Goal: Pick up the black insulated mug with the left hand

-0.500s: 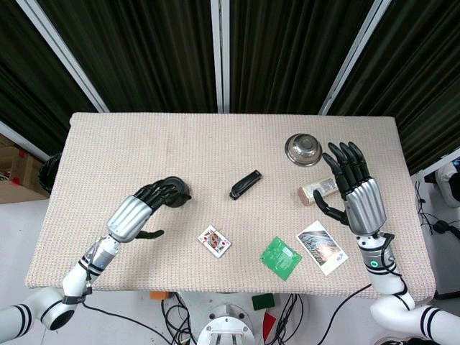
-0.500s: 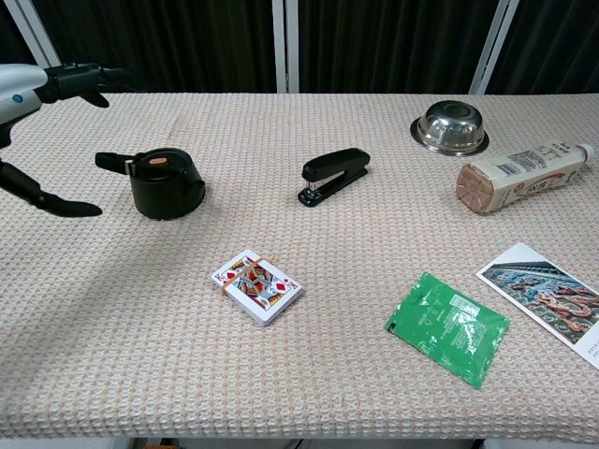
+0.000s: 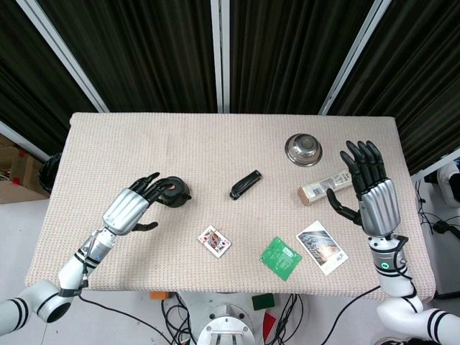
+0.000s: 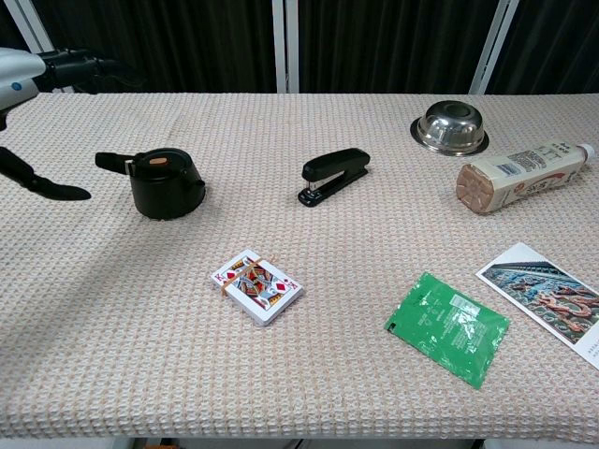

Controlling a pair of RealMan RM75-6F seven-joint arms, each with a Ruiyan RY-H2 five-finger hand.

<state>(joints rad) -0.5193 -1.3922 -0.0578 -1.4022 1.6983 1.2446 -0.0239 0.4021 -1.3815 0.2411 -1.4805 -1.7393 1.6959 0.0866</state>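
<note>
Beige woven table cover (image 3: 215, 154), dark slatted wall behind (image 3: 287, 50), both hands' fingers (image 3: 154, 188) spread, empty

Two robot-mounted cameras covered one tabletop (image 3: 215, 144).
The head view looked steeply down from high above, taking in the whole tabletop and both arms; the chest view sat low and close at the near edge, facing across toward the dark curtains (image 4: 393, 47). Both shared the stapler (image 3: 245, 184) (image 4: 333, 175).
</note>
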